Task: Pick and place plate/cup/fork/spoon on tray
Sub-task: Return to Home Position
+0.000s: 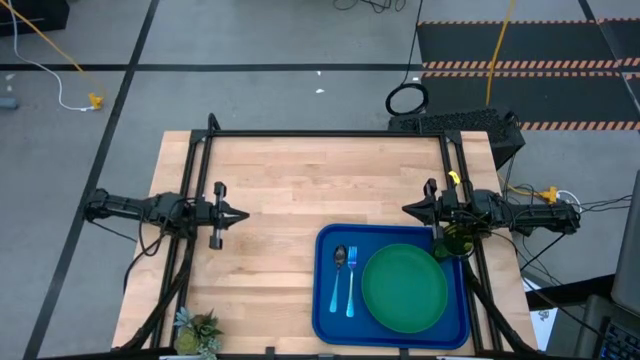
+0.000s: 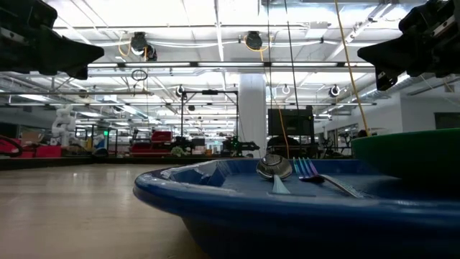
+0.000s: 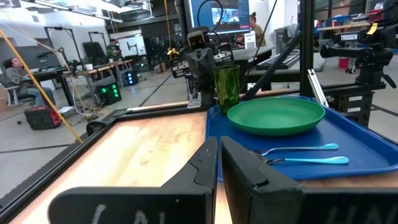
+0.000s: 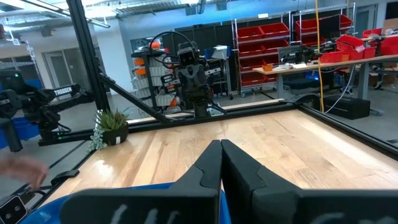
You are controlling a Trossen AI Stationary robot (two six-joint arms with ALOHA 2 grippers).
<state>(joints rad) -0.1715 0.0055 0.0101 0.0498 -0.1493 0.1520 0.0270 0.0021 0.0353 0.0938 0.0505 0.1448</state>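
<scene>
A: Start at the left. What's the left gripper [image 1: 243,214] doing?

B: It hangs over bare wood on the table's [image 1: 270,180] left half with its fingers [image 3: 205,167] nearly together and nothing between them. The potted plant [image 1: 197,330] sits at the near left corner, well apart from it.

A: And moving right?

B: The blue tray [image 1: 325,305] lies on the right half, towards the near edge. On its left part lie the spoon [image 1: 339,275] and the fork [image 1: 351,278], side by side, metal ends pointing away from the near edge. The green plate [image 1: 404,288] fills the tray's right part, just beside the fork.

A: The cup?

B: The cup [image 1: 456,240] stands upright at the tray's far right corner, right by the plate's rim. Whether it sits inside the tray's rim or on it, I cannot tell. The right gripper [image 1: 409,210] is just beyond that corner, fingers [image 4: 214,163] pressed shut and empty.

A: So the task looks finished?

B: I'd judge so, apart from that doubt over the cup.

A: How would these things handle?

B: By my guess, all light. The plate looks stiff and smooth, best pinched at its raised rim. The cup is thin-walled and may tip, so grasp across its wall near the top. The cutlery lies flat and slim; take it across the blue handle, mid-length.
</scene>
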